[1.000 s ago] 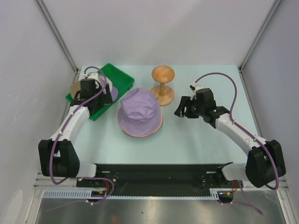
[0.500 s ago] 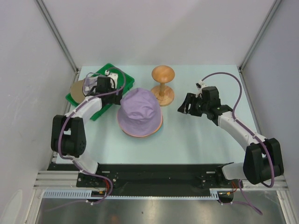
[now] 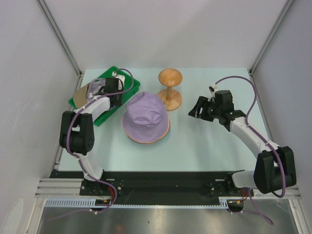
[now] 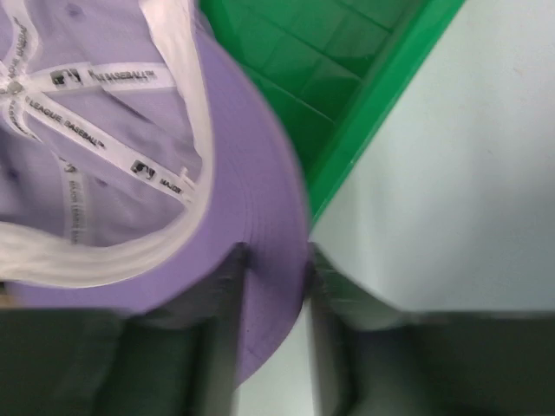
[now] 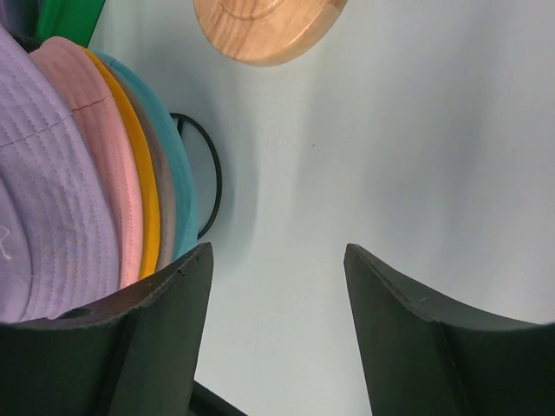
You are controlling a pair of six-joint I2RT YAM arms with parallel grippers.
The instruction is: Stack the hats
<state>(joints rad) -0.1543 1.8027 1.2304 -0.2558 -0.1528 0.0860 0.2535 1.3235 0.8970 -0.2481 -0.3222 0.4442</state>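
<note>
now left end effector [image 4: 273,264] grips inside-up lavender cap [image 4: 113,130] brim; right end effector [image 5: 277,260] open.

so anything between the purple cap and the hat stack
Only the side wall of the green tray, between the purple cap pinched in the left tool and the stack of hats; a lift should clear it. The wooden stand sits behind the stack, off that line.

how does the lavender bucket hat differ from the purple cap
The lavender bucket hat sits crown up atop the stack; the purple cap shows its white-taped inside over the green tray. The bucket hat is untouched; the cap's brim sits between the jaws of the left gripper. Both are purple.
</note>
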